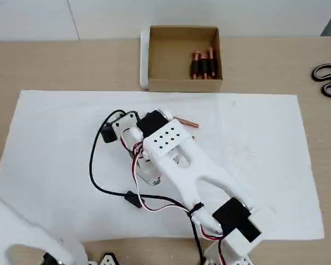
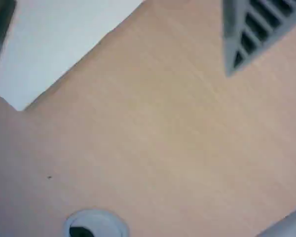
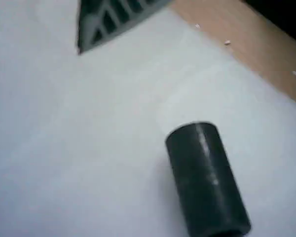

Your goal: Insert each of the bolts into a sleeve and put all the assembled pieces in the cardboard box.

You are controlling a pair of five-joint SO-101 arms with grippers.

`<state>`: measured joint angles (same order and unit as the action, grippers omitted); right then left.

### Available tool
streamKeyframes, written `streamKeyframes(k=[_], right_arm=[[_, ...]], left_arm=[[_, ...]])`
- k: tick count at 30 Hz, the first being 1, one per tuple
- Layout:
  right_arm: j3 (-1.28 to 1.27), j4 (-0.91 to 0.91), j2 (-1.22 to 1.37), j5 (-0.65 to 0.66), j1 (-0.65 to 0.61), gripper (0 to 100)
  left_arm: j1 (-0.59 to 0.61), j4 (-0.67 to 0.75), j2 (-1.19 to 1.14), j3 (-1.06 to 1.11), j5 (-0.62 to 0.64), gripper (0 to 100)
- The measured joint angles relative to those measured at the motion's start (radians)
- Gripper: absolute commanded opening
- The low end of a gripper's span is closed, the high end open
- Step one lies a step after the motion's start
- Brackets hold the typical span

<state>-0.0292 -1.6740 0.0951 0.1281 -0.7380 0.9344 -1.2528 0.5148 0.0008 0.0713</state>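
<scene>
Now | sleeve (image 3: 207,177) lies loose on sheet (image 3: 64,148) | bolt (image 1: 186,122) juts out beside right arm (image 1: 182,160) | three done pieces (image 1: 204,65) in box (image 1: 171,85) | right gripper (image 3: 113,22), left gripper (image 2: 251,34): grip cannot be told | sleeve looks light, stiff, smooth (may roll): pinch across its middle.

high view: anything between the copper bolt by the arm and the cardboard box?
No. In the high view, the stretch from the copper bolt to the cardboard box is bare white sheet.
</scene>
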Motion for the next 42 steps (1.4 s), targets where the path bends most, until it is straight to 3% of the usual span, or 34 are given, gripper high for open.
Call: streamKeyframes(k=[6, 13, 27, 42], right_arm=[[0.000, 0.064, 0.000, -0.100, -0.069, 20.1], [0.000, 0.124, 0.000, -0.175, -0.169, 20.1], [-0.003, 0.095, 0.037, -0.184, -0.227, 19.9], [-0.003, 0.095, 0.095, -0.227, -0.347, 19.9]], left_arm=[[0.000, -0.091, -0.221, -0.195, 0.000, 28], [0.000, -0.095, -0.367, -0.356, 0.000, 28], [0.000, -0.095, -0.660, -0.623, 0.000, 28], [0.000, -0.112, -0.707, -0.649, 0.000, 28]])
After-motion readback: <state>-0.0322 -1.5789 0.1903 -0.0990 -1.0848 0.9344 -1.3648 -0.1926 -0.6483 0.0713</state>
